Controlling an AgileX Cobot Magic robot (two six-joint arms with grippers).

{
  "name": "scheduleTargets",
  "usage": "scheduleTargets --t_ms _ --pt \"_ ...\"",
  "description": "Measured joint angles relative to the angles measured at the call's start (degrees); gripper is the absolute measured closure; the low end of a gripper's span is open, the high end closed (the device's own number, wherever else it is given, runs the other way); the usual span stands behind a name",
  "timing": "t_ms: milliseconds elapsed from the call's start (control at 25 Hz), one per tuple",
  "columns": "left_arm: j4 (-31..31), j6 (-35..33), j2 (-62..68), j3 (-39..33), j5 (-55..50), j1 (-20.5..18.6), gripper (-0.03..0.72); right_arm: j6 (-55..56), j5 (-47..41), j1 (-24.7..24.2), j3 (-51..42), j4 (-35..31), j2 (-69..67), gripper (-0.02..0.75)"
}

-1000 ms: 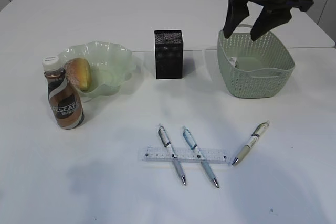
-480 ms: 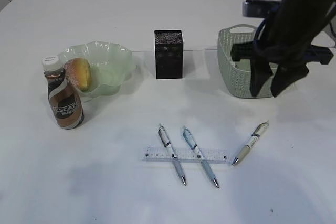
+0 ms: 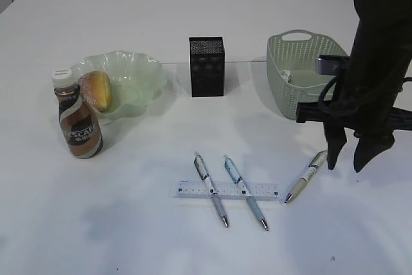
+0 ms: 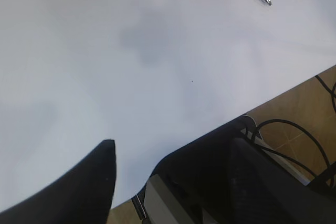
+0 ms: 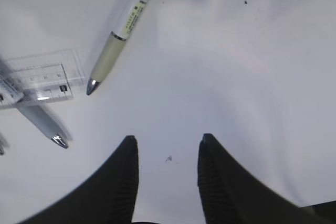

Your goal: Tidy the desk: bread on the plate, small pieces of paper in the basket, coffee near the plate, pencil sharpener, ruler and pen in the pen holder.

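Observation:
The bread point(image 3: 96, 89) lies in the green plate point(image 3: 138, 72), and the coffee point(image 3: 78, 120) stands just in front of it. A small piece of paper point(image 3: 288, 76) sits in the basket point(image 3: 282, 88). The black pen holder point(image 3: 206, 66) stands mid-table. Two blue pens point(image 3: 211, 189) point(image 3: 245, 192) lie across the clear ruler point(image 3: 193, 191). A beige pen point(image 3: 308, 176) point(image 5: 126, 30) lies to their right. My right gripper point(image 3: 345, 164) point(image 5: 168, 139) hangs open and empty just right of that pen. My left gripper point(image 4: 173, 148) is open over the table's front edge. The pencil sharpener is out of view.
In the left wrist view the table's front edge point(image 4: 273, 98) runs close by, with cables point(image 4: 294, 135) and wooden floor beyond. The right arm's dark body point(image 3: 376, 62) stands in front of the basket's right side.
The right arm came from above the basket down and toward the front, ending beside the beige pen, with its jaws narrower. The objects on the table have not moved.

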State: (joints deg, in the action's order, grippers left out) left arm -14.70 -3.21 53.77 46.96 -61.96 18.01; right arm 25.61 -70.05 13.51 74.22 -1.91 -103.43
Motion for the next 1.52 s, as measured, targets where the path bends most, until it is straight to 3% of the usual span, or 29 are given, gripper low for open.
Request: scheduleTargets --t_ms 280,800,1000,1120,1320,1520 --pt "-0.1 0.0 0.0 0.0 -0.8 0.0 0.215 13.6 2.5 0.0 -0.2 -0.8 1.8 0.429" --pt "-0.2 0.2 0.0 0.0 -1.9 0.0 0.216 30.5 5.6 -0.1 0.0 9.9 1.9 0.43" --pt "-0.2 0.2 0.0 0.0 -2.8 0.0 0.216 34.0 8.4 -0.1 0.1 9.9 1.9 0.43" --pt "-0.2 0.2 0.0 0.0 -3.1 0.0 0.216 35.2 10.9 -0.1 0.1 6.4 1.2 0.426" --pt "-0.2 0.2 0.0 0.0 -3.1 0.0 0.219 35.3 12.2 -0.1 0.1 2.4 -1.1 0.336" --pt "-0.2 0.2 0.0 0.0 -3.1 0.0 0.219 35.9 14.7 -0.1 0.1 1.9 -3.5 0.309"
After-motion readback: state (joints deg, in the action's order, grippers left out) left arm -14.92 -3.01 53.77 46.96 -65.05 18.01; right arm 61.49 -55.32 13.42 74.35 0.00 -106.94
